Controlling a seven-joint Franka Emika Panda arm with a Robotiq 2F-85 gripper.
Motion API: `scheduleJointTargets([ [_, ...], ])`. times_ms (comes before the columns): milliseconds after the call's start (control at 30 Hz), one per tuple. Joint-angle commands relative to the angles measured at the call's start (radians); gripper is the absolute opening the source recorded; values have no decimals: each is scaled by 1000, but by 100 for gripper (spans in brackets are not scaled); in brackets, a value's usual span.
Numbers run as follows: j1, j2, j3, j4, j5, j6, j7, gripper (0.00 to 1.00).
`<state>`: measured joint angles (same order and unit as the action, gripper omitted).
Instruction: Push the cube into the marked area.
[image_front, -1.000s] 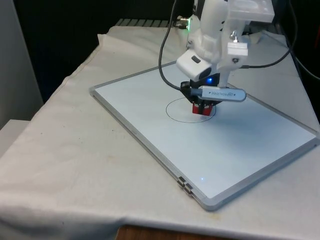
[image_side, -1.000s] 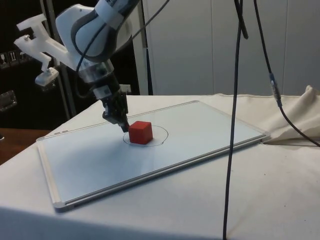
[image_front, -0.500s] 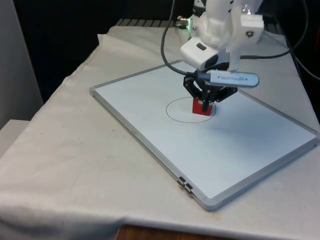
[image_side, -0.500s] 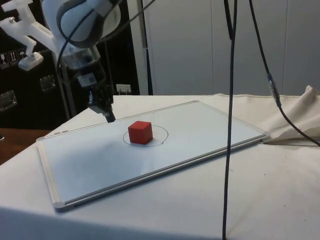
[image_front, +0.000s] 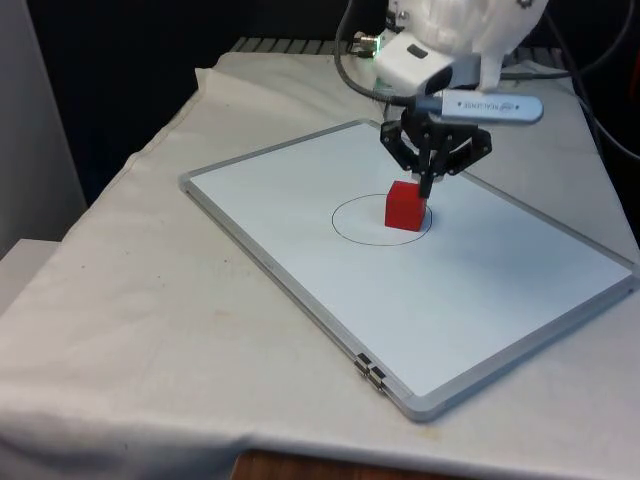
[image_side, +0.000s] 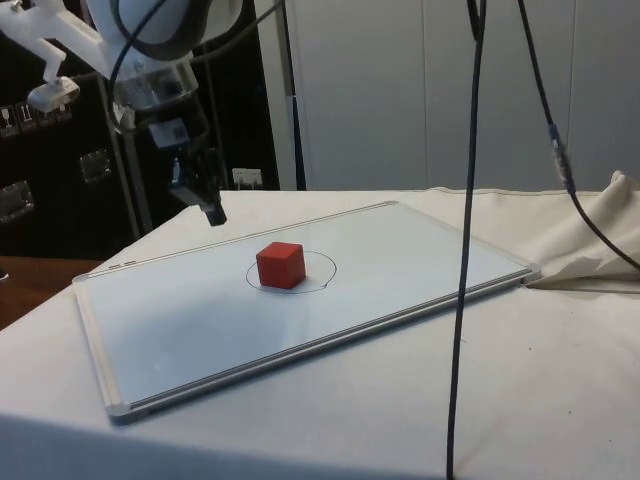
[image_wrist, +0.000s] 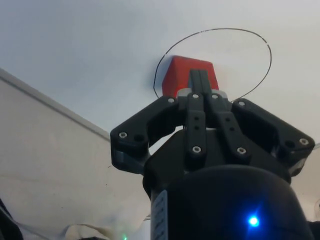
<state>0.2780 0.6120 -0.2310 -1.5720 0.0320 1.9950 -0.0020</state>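
The gripper (image_front: 427, 186) is up off the whiteboard (image_front: 300, 190) now; a second ago its tips were down at cube height, touching the cube (image_front: 406, 206). It hangs in the air clear of the cube, which shows whole in the front view instead of half hidden behind the fingers (image_wrist: 199, 82). In the side view the gripper (image_side: 214, 213) has drawn away from the cube (image_side: 280, 265) toward that view's left and upward, leaving a clear gap between them. The arm (image_side: 160, 40) above it sits higher as well
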Motion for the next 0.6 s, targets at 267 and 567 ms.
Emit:
scheduleJointTargets([
  [267,-3,-69,11,-51,15,13,15,0],
  [567,-9,-109,13,-74,37,11,8,0],
])
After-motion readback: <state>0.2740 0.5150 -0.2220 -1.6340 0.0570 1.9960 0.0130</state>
